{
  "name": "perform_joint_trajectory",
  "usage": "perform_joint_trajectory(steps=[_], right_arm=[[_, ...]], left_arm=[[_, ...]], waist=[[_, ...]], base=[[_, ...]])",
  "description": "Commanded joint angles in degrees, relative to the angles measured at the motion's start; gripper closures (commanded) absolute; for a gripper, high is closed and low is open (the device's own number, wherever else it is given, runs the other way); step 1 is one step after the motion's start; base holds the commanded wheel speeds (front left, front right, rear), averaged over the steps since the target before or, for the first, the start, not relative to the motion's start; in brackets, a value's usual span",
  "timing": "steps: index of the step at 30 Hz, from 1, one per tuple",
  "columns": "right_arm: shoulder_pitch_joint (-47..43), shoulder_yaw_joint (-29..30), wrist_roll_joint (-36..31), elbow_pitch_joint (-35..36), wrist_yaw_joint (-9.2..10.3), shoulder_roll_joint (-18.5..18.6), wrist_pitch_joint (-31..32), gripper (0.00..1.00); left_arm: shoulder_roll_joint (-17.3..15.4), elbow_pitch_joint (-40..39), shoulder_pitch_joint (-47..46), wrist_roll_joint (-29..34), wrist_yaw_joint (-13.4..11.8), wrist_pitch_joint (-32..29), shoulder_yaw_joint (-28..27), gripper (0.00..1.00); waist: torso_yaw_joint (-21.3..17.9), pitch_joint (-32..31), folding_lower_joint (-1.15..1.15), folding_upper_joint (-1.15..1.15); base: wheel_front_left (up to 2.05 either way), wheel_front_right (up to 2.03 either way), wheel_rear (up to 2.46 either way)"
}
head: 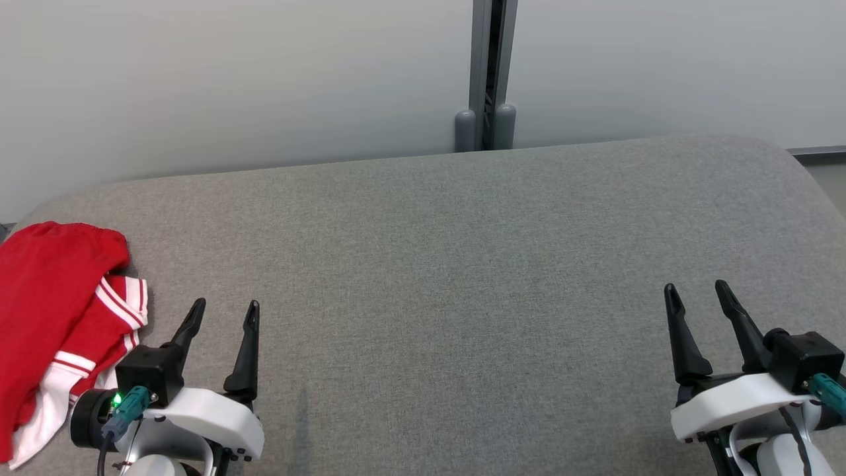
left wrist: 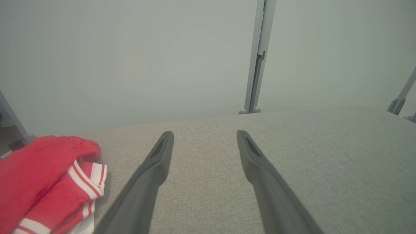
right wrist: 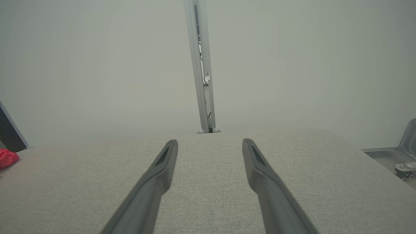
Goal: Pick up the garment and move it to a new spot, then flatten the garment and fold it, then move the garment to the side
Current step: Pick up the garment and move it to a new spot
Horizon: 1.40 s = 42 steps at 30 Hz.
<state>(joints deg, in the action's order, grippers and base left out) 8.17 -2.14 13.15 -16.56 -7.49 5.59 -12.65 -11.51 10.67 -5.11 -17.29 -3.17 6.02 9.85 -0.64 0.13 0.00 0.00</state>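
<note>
The garment [head: 56,317] is a red piece with white stripes, lying crumpled at the left edge of the grey upholstered surface [head: 449,277]. My left gripper [head: 225,307] stands open just right of it, fingers pointing away from me, nothing between them. In the left wrist view the garment [left wrist: 45,182] lies at the lower left, left of the open left gripper [left wrist: 204,135]. My right gripper [head: 694,289] stands open at the lower right, far from the cloth. In the right wrist view the right gripper [right wrist: 209,143] is open and a red scrap of the garment [right wrist: 8,156] shows at the far left.
A pale wall with a grey vertical post [head: 488,73] stands behind the surface's far edge. The surface rounds off at its right corner [head: 803,165], with floor beyond. A metal caster [right wrist: 404,167] shows past the right edge.
</note>
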Motion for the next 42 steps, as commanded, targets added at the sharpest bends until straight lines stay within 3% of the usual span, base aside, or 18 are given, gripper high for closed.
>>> perform_joint_trajectory(steps=[1, 13, 28, 42], right_arm=[[-0.22, 0.24, 0.24, -0.12, 0.00, 0.26, -0.43, 0.00], [-0.10, 1.00, -0.23, 0.71, 0.00, 0.38, -0.22, 0.00], [-0.02, -2.10, 0.39, 1.86, 0.01, 0.31, -0.01, 0.00], [0.46, -2.78, 0.75, 1.46, 0.01, -0.21, -0.32, 0.00]], left_arm=[[-0.20, -0.02, -0.31, -0.38, -0.18, -0.07, -0.13, 0.00], [-0.09, -0.15, -1.35, -1.05, -0.78, 0.20, 0.42, 0.00], [0.52, 0.56, -0.43, -2.21, -1.82, 1.63, 0.23, 0.00], [0.50, -0.26, -0.17, -2.92, -2.61, 2.27, 0.33, 0.00]], waist=[[0.00, 0.00, 0.00, 0.00], [2.52, 0.33, 0.00, 0.00], [19.80, -0.22, 0.00, 0.00], [27.21, -0.07, 0.00, 0.00]], base=[[0.00, 0.00, 0.00], [0.00, 0.00, 0.00], [0.00, 0.00, 0.00], [0.00, 0.00, 0.00]])
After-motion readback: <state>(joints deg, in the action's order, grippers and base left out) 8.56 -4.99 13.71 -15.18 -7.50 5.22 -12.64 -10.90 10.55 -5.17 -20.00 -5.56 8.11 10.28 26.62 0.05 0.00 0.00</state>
